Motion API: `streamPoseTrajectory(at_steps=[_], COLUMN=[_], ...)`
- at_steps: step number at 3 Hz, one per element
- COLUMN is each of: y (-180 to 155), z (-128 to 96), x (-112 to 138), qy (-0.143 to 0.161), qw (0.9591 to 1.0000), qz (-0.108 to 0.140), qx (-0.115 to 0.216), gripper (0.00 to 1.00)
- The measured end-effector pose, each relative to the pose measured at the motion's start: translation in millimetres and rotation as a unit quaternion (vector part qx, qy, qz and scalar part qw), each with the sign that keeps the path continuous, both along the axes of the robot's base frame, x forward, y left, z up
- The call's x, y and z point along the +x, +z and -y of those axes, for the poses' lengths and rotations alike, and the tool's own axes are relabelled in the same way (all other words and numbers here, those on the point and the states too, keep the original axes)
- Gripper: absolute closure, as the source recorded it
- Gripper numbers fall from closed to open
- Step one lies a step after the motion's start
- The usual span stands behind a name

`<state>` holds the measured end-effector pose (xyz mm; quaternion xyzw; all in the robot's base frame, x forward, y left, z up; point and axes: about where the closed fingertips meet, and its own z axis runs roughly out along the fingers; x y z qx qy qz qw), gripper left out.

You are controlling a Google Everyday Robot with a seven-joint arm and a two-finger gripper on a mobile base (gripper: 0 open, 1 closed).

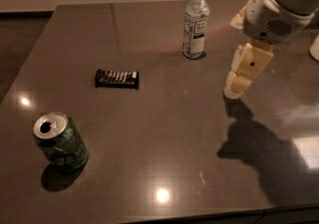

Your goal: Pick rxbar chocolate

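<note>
The rxbar chocolate (117, 78) is a small flat black-wrapped bar with white lettering, lying flat on the dark table (164, 138) left of centre. My gripper (238, 84) hangs from the white arm at the right side of the table, above the surface, well to the right of the bar and apart from it. Its cream-coloured fingers (245, 68) point down and hold nothing.
A green soda can (60, 142) stands at the front left. A clear water bottle with a white cap (195, 24) stands at the back, left of the arm. The table's front edge runs along the bottom; floor shows at far left.
</note>
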<state>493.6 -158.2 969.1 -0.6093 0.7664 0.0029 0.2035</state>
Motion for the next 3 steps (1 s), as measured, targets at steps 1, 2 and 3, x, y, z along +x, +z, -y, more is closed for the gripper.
streamPoseTrajectory(at_steps=[1,2,3], y=[-12.1,-28.9,-44.0], z=[-27.7,-60.6,-90.6], x=[25.8,50.1,60.7], qy=[0.001,0.006,0.016], qw=[0.9998,0.9991,0.9982], qz=[-0.011,-0.029,-0.041], qx=[0.017,0.031,0.04], gripper=[0.0,0.0,0.0])
